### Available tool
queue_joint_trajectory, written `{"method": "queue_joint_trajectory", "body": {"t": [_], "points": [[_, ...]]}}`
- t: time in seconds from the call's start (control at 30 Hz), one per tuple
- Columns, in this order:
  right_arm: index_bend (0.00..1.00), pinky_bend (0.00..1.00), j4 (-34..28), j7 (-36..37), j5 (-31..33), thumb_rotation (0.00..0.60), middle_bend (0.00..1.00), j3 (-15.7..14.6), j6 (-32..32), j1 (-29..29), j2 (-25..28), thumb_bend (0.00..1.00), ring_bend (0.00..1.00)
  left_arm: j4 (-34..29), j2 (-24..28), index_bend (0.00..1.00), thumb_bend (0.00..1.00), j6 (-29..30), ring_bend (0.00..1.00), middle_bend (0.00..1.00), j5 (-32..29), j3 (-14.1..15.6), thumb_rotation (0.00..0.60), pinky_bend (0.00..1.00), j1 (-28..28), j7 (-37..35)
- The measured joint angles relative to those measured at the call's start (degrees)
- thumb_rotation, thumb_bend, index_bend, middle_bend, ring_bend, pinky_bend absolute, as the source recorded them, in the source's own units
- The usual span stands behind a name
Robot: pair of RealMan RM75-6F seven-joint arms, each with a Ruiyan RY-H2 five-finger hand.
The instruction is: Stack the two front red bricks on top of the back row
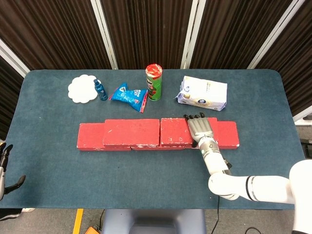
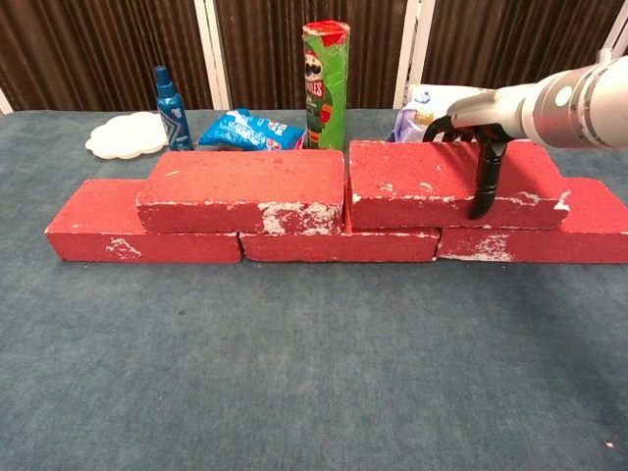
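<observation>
While both upper bricks sit on the back row, the scene reads as follows, biggest thing first.

Table (image 1: 48, 161): blue cloth top carrying everything.

Back row (image 2: 142, 234): red bricks laid end to end, the long axis running left-right across the table, about mid-depth in the head view.

Left upper brick (image 2: 241, 186): flat on the back row, long axis left-right, parallel to the row; its right end stands just beside the other upper brick.

Right upper brick (image 2: 422, 182): also flat on the row, long axis left-right, front face toward the chest camera, spanning a joint in the row below.

Right hand (image 1: 200, 129): lies palm down over the right upper brick's right part, grasping it; fingertips (image 1: 194, 116) reach over the far edge, and in the chest view the dark thumb hangs down the front face.

Left hand (image 1: 6, 168): at the left edge of the head view, off the table, well apart from the bricks; it is open and empty.

White bag (image 1: 202, 92): behind the row, near the right hand's fingertips.

Chips can (image 2: 326, 83): upright behind the joint between the upper bricks.

Blue snack packet (image 1: 129, 95): lying left of the can.

White plate (image 1: 82, 88): far left rear.

Blue bottle (image 1: 100, 90): upright, just beside the plate.
</observation>
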Motion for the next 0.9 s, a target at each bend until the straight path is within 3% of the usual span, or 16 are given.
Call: {"method": "queue_joint_trajectory", "body": {"t": [0.47,0.9], "points": [[0.21,0.00,0.20,-0.11,0.34,0.600,0.33,0.30,0.59,0.48,-0.83,0.00,0.24,0.01,0.02,0.00,0.23,0.00,0.00,0.00,-0.30,-0.11,0.600,0.02,0.07,-0.04],[0.21,0.00,0.34,-0.43,0.76,0.600,0.25,0.44,1.10,0.73,-1.34,0.00,0.16,-0.06,0.01,0.00,0.23,-0.10,0.00,0.00,-0.50,-0.15,0.600,0.02,0.05,0.11]]}}
